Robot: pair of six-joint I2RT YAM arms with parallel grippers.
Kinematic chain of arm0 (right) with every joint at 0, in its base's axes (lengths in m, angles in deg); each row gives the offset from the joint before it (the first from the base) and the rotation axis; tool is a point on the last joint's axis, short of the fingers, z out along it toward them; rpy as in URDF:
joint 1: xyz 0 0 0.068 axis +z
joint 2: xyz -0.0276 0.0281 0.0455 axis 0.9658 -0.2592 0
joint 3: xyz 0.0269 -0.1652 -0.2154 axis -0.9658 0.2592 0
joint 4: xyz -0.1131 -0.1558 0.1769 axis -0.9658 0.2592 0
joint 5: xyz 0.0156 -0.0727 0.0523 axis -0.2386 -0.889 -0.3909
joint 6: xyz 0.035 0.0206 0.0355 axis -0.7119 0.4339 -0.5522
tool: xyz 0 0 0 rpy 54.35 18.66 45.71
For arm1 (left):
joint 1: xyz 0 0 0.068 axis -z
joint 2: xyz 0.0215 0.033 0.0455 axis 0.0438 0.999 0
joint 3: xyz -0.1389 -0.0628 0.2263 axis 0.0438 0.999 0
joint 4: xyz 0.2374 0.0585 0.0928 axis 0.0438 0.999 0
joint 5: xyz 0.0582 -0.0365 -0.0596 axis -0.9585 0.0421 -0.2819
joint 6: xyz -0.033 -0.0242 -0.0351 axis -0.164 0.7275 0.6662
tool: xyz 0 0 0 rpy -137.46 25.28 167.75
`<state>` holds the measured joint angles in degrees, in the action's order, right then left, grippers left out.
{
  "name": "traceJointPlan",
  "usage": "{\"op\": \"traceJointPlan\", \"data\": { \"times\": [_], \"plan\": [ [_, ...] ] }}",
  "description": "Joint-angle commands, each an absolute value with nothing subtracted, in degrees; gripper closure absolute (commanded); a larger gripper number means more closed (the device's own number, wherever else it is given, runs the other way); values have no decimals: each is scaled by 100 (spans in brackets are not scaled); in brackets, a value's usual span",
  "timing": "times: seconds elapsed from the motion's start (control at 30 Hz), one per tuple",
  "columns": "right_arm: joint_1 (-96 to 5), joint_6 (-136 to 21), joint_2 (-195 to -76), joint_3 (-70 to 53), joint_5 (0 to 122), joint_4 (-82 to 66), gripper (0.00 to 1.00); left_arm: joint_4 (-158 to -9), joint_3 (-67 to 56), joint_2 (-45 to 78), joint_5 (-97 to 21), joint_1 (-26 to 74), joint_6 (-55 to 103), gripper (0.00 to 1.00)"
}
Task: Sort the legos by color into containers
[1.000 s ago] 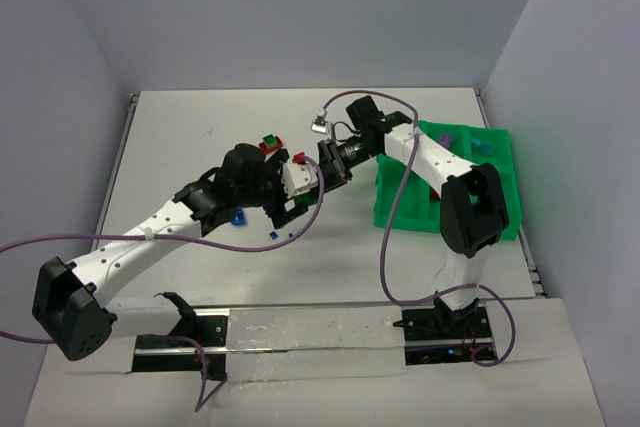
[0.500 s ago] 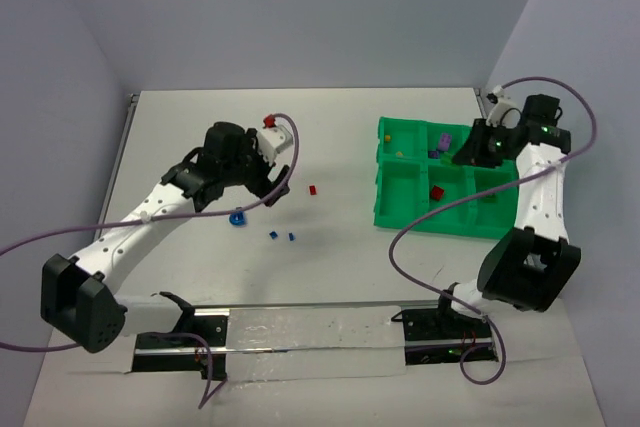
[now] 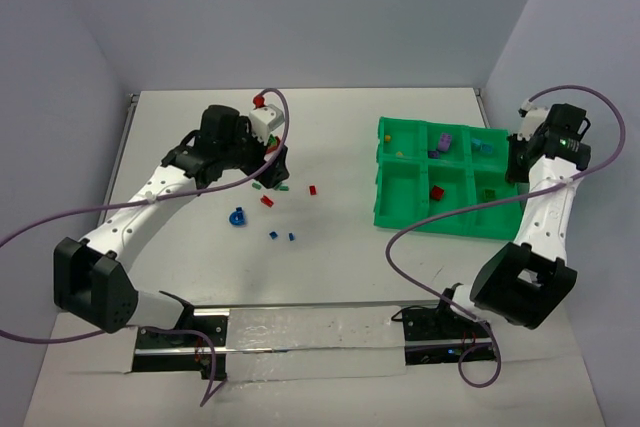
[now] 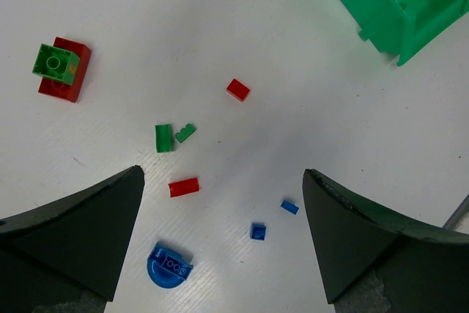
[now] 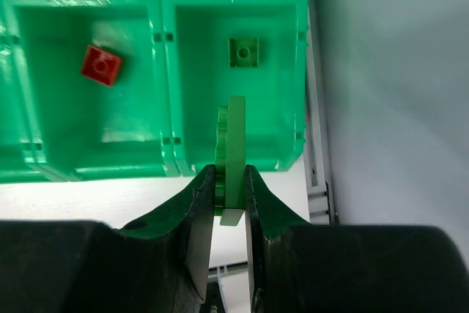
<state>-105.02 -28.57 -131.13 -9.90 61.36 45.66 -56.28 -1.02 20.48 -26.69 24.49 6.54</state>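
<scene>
We are clamping a green piece [image 5: 234, 144] on edge between the right gripper [image 5: 227, 194] fingers, having swung it from mid-worktop to the tray [image 3: 392, 215]'s near right corner compartment, where a green brick [image 5: 243, 51] is already lying. Our left gripper [image 4: 223, 207], fingers spread wide, has pulled back over the loose legos [image 4: 183, 187] left of the worktop's middle.

Bare tabletop [image 3: 340, 137] between loose bricks [image 4: 183, 187] and tray [image 3: 396, 217] — passable; raised dividers [image 5: 157, 71] inside, side wall [image 3: 565, 37] close beside.

The bright green compartmented plastic tray [image 5: 110, 168] and thin green plastic brick [image 5: 235, 144] look glossy; the white tabletop [image 4: 330, 130] is matt, faintly ribbed.
</scene>
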Motion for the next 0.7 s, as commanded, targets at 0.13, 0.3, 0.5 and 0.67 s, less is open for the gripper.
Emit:
{"op": "traceJointPlan", "data": {
  "times": [0.13,0.3,0.5,0.67],
  "plan": [
    [-10530,-2890,-13479,-488,5770,4036,100,-5473,-539,2164,-2835,2434,766,1],
    [-10521,-2920,-13743,-334,5841,3766,100,-5435,-626,2311,-2832,2242,954,1],
    [-10453,-2977,-14112,-226,6044,3548,87,-5573,-814,2656,-3462,1910,1149,1],
    [-10361,-2978,-14382,-229,5959,3398,66,-5699,-1156,2993,-3604,1499,790,1]
  ]
}}
